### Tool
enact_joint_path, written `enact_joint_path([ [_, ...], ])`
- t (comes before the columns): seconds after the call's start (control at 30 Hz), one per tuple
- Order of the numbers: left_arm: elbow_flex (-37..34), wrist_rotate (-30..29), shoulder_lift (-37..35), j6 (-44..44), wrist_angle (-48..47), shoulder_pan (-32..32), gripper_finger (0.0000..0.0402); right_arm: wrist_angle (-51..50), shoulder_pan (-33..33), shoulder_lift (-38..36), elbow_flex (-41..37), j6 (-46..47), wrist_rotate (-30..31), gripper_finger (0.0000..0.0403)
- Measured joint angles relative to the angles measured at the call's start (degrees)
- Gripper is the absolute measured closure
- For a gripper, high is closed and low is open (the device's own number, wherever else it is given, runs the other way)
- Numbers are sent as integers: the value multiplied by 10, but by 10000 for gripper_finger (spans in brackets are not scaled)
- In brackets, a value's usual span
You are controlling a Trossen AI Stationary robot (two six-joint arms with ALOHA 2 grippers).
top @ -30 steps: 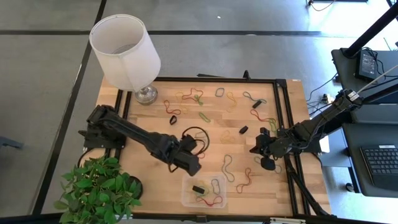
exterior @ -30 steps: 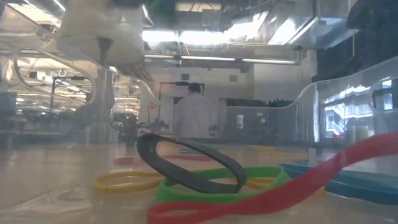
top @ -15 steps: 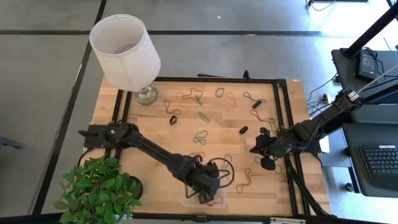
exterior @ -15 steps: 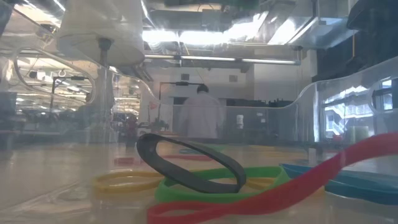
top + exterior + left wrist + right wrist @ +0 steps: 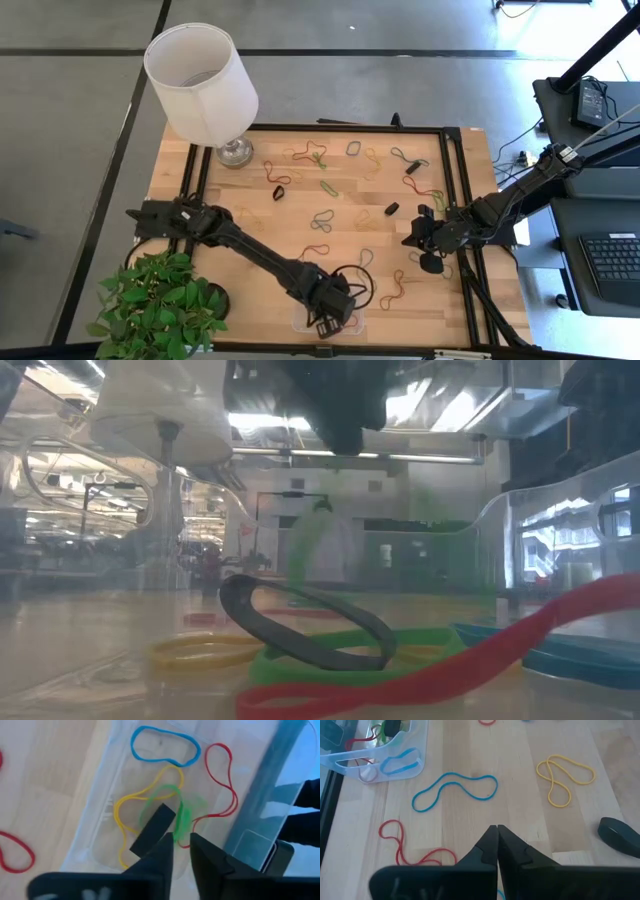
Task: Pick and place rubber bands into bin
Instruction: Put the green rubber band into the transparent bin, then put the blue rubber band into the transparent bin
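My left gripper [image 5: 328, 318] [image 5: 180, 839] hangs over the clear bin [image 5: 300, 322] [image 5: 260, 795] near the table's near edge, fingers pointing down with a narrow gap between them. A green rubber band [image 5: 175, 812] [image 5: 303, 545] shows blurred in the air just under the fingertips, above the bin floor. A blue [image 5: 165, 742], a yellow [image 5: 125, 805], a red [image 5: 227, 775] and a black band [image 5: 152, 830] lie in the bin. Several more bands [image 5: 320, 220] lie scattered on the table. My right gripper [image 5: 413, 240] [image 5: 496, 827] waits shut above the table's right part.
A white-shaded lamp [image 5: 200, 80] stands at the far left corner and a potted plant [image 5: 160, 305] at the near left corner. A black frame [image 5: 455, 200] runs round the table. Blue [image 5: 455, 790], yellow [image 5: 565, 777] and red bands [image 5: 400, 845] lie before the right gripper.
My left gripper has travelled from the middle of the table toward the near edge and right, and now stands over the bin. It has come down into the top of the low view, where the green band now shows blurred beneath it.
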Motion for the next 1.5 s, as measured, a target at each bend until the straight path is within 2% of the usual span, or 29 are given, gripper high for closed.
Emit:
enact_joint_path([
  [0.17, 0, -1, 0, 0, -8, 0, 294, 0, 0, 0, 0, 0, 0, 399],
  [0.3, 0, -14, -8, -21, -26, 3, 290, 1, 0, 0, 0, 0, 0, 399],
  [0.43, 0, -45, -28, -36, -78, 6, 331, 9, 0, 0, 0, 3, 0, 399],
  [0.53, 0, -72, -37, 23, -91, 5, 386, 26, 0, 1, 0, 3, 0, 399],
  [0.6, 0, -101, -44, 59, -100, 4, 396, 45, 0, 1, 0, 4, 0, 399],
  [0.73, -38, -115, -64, 119, -106, 13, 400, 71, 0, 6, 4, 11, 0, 401],
  [0.9, -170, -113, -131, 180, -47, 31, 400, 47, 0, 45, 38, 55, 0, 401],
  [1.17, -514, -117, -373, 201, 175, 62, 400, -73, -6, 162, 133, 168, -4, 402],
  [1.33, -681, -125, -537, 206, 260, 87, 400, -172, -34, 245, 196, 250, -64, 398],
  [1.5, -795, -144, -675, 223, 303, 116, 400, -240, -59, 304, 211, 271, -131, 380],
])
